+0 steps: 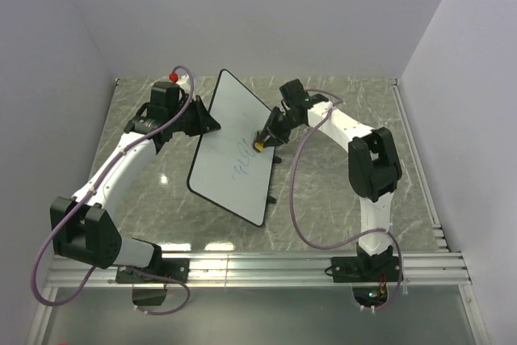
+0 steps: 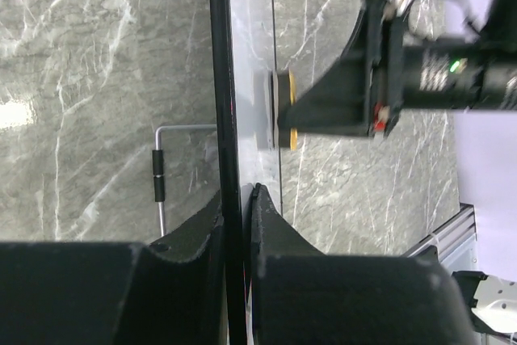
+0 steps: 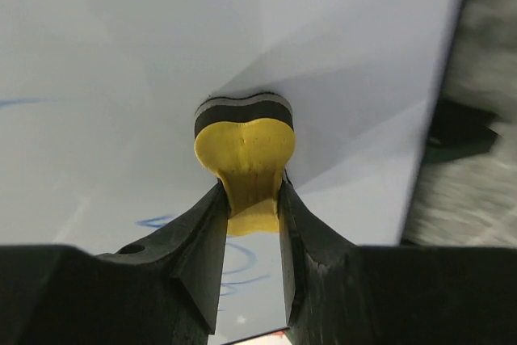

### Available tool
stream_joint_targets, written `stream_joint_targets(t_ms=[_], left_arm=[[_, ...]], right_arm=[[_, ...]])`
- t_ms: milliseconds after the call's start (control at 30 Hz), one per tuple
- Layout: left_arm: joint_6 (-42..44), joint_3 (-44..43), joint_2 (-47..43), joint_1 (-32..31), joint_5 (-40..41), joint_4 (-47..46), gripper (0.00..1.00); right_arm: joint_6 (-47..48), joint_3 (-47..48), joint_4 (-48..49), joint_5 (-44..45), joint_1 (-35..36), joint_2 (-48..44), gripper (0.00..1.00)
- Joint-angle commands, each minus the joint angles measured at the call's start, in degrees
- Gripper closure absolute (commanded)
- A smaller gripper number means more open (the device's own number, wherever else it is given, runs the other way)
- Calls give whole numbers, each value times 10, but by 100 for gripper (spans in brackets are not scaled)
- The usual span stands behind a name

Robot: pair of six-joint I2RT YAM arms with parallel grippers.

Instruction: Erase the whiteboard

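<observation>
The whiteboard (image 1: 230, 147) stands tilted on the table with blue scribbles (image 1: 241, 166) near its middle. My left gripper (image 1: 206, 121) is shut on its far left edge; in the left wrist view (image 2: 240, 199) the black rim (image 2: 220, 78) runs between the jaws. My right gripper (image 1: 266, 138) is shut on the yellow bone-shaped eraser (image 1: 260, 145) and presses it against the board's face. In the right wrist view (image 3: 250, 199) the eraser (image 3: 245, 147) touches the white surface (image 3: 121, 54) with its dark felt side, above blue marks (image 3: 234, 252). The eraser (image 2: 285, 111) also shows in the left wrist view.
The grey marble table (image 1: 339, 199) carries the board. A metal stand leg with a black sleeve (image 2: 158, 175) shows behind the board. White walls close in on three sides. An aluminium rail (image 1: 266, 264) runs along the near edge.
</observation>
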State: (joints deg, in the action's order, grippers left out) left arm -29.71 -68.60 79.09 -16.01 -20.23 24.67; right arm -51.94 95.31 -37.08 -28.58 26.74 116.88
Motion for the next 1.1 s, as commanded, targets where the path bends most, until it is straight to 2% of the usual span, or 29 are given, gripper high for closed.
stream_joint_targets(t_ms=[0, 100, 333, 567, 800, 900, 1067], left_arm=[[97, -7, -2, -31, -12, 28, 100], [97, -3, -3, -31, -16, 24, 100], [92, -6, 4, -31, -19, 20, 100], [91, 0, 5, -35, -21, 16, 100], [93, 4, -2, -37, -30, 18, 100], [98, 4, -4, -37, -32, 23, 100], [104, -3, -7, -37, -36, 35, 100]], right_arm=[[28, -78, 10, 28, 23, -14, 100], [20, -109, 25, 27, 34, -42, 100], [-21, -90, 29, 39, 95, -97, 100], [-81, 7, 34, 34, 158, -104, 100], [-88, 50, 16, 56, 170, -88, 100], [-76, 31, 6, 84, 165, -85, 100], [-74, -115, 60, 96, 130, -104, 100]])
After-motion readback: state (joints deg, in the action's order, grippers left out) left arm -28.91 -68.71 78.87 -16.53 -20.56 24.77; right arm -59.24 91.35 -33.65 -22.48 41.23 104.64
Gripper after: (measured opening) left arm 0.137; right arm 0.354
